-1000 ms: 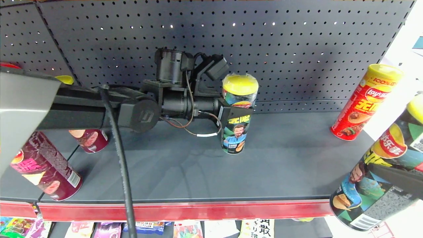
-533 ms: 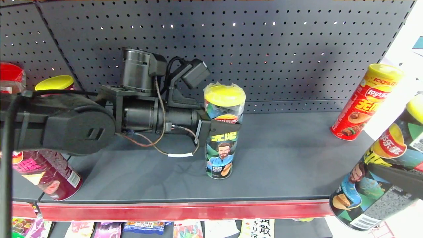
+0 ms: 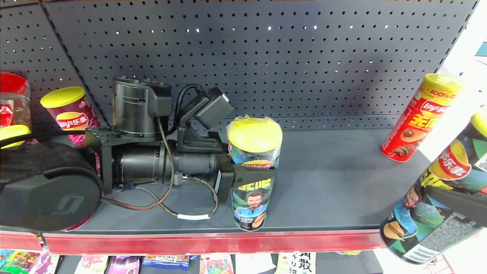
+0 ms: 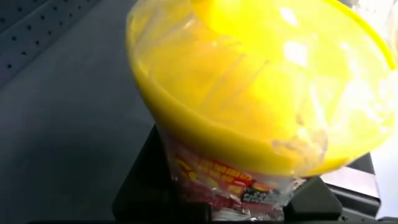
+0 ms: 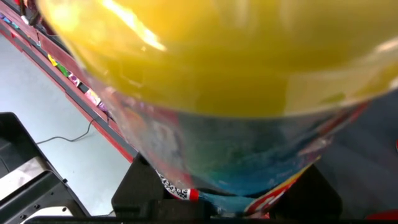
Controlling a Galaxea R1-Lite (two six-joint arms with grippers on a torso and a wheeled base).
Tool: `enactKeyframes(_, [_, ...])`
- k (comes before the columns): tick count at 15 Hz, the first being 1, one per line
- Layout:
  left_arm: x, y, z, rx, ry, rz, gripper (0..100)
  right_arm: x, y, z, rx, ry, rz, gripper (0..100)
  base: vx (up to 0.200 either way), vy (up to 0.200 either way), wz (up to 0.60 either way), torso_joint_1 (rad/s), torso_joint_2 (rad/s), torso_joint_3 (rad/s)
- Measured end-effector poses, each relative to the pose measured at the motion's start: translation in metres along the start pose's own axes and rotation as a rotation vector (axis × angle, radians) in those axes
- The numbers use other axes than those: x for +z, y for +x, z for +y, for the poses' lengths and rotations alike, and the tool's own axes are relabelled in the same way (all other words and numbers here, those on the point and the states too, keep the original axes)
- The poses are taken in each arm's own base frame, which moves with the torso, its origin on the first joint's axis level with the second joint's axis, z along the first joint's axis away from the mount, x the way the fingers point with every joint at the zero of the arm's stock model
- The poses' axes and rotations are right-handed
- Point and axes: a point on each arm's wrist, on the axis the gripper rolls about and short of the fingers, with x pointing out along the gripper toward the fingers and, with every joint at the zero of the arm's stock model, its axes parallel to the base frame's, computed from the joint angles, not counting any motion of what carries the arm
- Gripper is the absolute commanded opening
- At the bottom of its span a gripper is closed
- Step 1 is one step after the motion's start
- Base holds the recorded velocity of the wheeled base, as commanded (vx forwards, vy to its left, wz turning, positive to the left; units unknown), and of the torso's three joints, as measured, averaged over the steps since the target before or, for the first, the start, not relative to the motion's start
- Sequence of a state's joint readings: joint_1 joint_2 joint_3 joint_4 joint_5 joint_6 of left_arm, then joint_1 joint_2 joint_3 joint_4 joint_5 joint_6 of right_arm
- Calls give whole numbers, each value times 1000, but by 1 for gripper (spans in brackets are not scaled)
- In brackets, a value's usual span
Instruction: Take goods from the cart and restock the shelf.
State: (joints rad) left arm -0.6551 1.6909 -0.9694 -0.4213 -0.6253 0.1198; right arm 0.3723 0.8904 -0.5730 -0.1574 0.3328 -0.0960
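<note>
A chips can with a yellow lid (image 3: 255, 135) stands upright by the front edge of the grey shelf (image 3: 335, 190). My left gripper (image 3: 253, 179) is shut on its middle from the left side. In the left wrist view the same can's lid (image 4: 261, 81) looms over the left gripper (image 4: 230, 199). A second can of the same kind (image 3: 426, 213) is tilted at the lower right, off the shelf's right end, with my right gripper (image 3: 454, 201) shut on it. In the right wrist view this can (image 5: 236, 93) sits between the right gripper (image 5: 230, 199) fingers.
A red can with a yellow lid (image 3: 422, 118) stands at the shelf's right end. Maroon cans (image 3: 70, 110) and a red-lidded item (image 3: 11, 95) crowd the left end behind my left arm. A pegboard (image 3: 266, 57) backs the shelf; a red strip (image 3: 213, 243) marks its front edge.
My left arm has drawn its can from the back of the shelf toward the front edge and slightly left. The right arm and its can have stayed put.
</note>
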Motion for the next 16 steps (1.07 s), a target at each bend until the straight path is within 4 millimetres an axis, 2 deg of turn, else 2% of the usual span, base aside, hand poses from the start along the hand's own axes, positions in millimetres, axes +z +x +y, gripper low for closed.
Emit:
enactKeyframes(5, [-1, -4, -4, 5, 1, 3, 0, 0, 0, 0, 0, 0, 0, 0, 0, 0, 0, 0, 0, 0])
enactKeyframes(12, [-14, -12, -11, 9, -17, 31, 0, 3, 4, -2, 3, 1, 4, 0, 0, 0, 0, 0, 0, 0])
enactKeyframes(13, [-15, -12, -11, 10, -19, 33, 100, 6, 6, -3, 1, -1, 0, 0, 0, 0, 0, 0, 0, 0])
enactKeyframes(16, [-17, -13, -11, 11, -32, 47, 100, 13, 16, -7, 2, 2, 9, 0, 0, 0, 0, 0, 0, 0])
